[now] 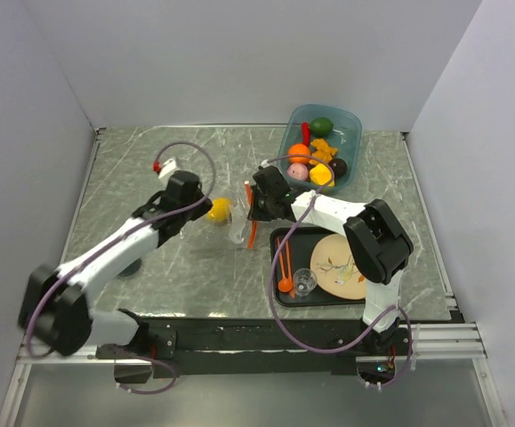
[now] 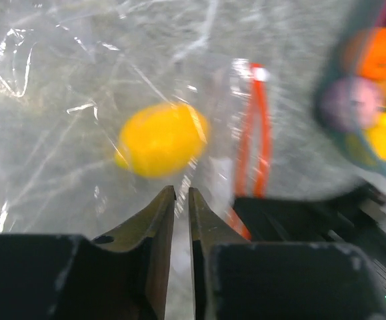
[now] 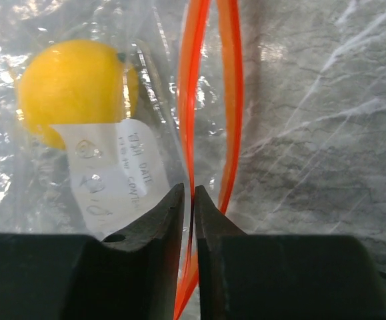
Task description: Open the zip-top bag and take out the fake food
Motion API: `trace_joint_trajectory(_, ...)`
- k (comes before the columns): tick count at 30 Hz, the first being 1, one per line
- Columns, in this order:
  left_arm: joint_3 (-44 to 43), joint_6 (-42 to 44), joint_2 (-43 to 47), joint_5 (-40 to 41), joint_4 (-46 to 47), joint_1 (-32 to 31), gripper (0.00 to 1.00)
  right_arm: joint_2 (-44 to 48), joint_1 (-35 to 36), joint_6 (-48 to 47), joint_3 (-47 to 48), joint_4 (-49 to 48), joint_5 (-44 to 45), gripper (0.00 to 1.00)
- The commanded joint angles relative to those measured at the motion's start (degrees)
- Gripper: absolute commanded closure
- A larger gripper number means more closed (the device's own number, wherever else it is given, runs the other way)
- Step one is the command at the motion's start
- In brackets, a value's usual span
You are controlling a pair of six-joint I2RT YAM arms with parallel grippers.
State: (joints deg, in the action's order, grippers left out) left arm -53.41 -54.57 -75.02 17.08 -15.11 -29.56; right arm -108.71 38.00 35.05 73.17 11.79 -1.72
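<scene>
Top view: places the zip-top bag (image 1: 232, 231) on the table (image 1: 150, 173), between left gripper (image 1: 202, 210) and right gripper (image 1: 255, 212).

Left wrist: shows jaws at a narrow slit over clear film; cannot tell whether pinching.

Right wrist: pinches the orange zip strip (image 3: 187, 100), lips already parted. Leaves the fake food (image 3: 73, 87), a yellow lemon, inside, not yet removed.

- Top camera: set high behind the arm bases, looking down over the whole table (image 1: 150, 169).
- Left wrist camera: close behind the left claw (image 2: 181, 192), facing the zip-top bag (image 2: 79, 100).
- Right wrist camera: close behind the right claw (image 3: 188, 190), facing down.
- All three views share the bagged yellow lemon (image 1: 220, 211).
</scene>
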Motion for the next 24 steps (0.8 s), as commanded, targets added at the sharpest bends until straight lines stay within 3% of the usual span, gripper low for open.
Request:
trace_joint_trajectory(1,-3.36,-0.28,-9.76,3.57,7.72,0.99,0.81,5.43,-0.03,0.28,-0.13,-3.18,-2.33,0.70)
trace_joint_trajectory(5,-5.39,-0.10,-15.23,3.92,9.48,2.05,0.84,8.68,-1.34,0.02,-2.84,-3.18,-1.36,0.49)
trace_joint_trajectory(9,-5.21,-0.10,-17.87,2.96,11.42,2.40,0.85,11.32,-5.02,1.25,-6.54,-4.67,-2.06,0.48)
trace_joint_trajectory(11,-5.13,-0.02,-19.10,2.87,11.42,2.49,0.85,11.59,-6.70,2.13,-8.21,-5.46,-3.81,0.51)
trace_joint_trajectory(12,-4.95,-0.01,-19.54,2.96,11.77,2.49,0.85,11.33,-7.93,2.48,-8.39,-5.81,-4.52,0.58)
trace_joint_trajectory(17,-4.69,0.16,-20.77,2.34,12.65,2.84,0.85,7.20,-8.29,2.22,-5.15,-6.25,-8.38,0.75)
trace_joint_trajectory(24,-5.13,0.42,-22.27,2.17,12.92,2.93,0.86,0.79,-7.06,2.92,0.22,-5.82,-9.88,0.81)
